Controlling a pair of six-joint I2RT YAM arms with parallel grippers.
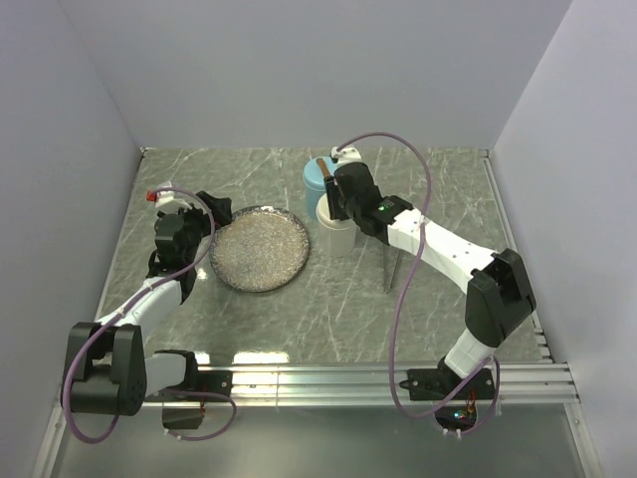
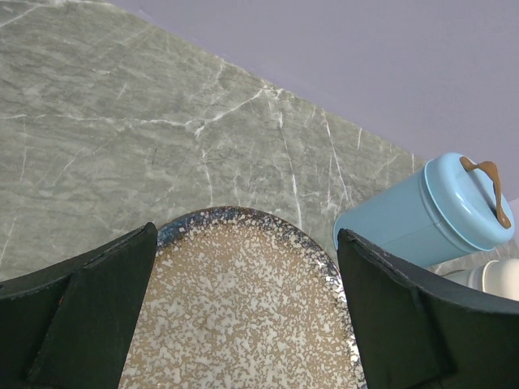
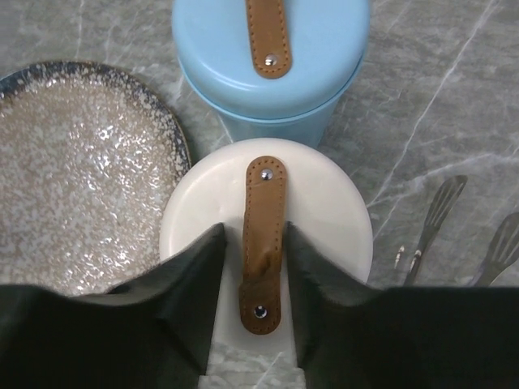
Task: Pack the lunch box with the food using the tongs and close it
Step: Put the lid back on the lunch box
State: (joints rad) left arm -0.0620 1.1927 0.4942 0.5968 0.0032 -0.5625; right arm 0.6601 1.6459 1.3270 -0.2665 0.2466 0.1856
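Right wrist view: right claw (image 3: 255,237) flanks the strap (image 3: 265,203) on the white lid (image 3: 324,211), opening to release it.

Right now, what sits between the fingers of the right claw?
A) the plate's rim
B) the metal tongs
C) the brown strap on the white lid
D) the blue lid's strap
C: the right claw straddles the brown strap of the white lid, while the tongs lie off to the side.
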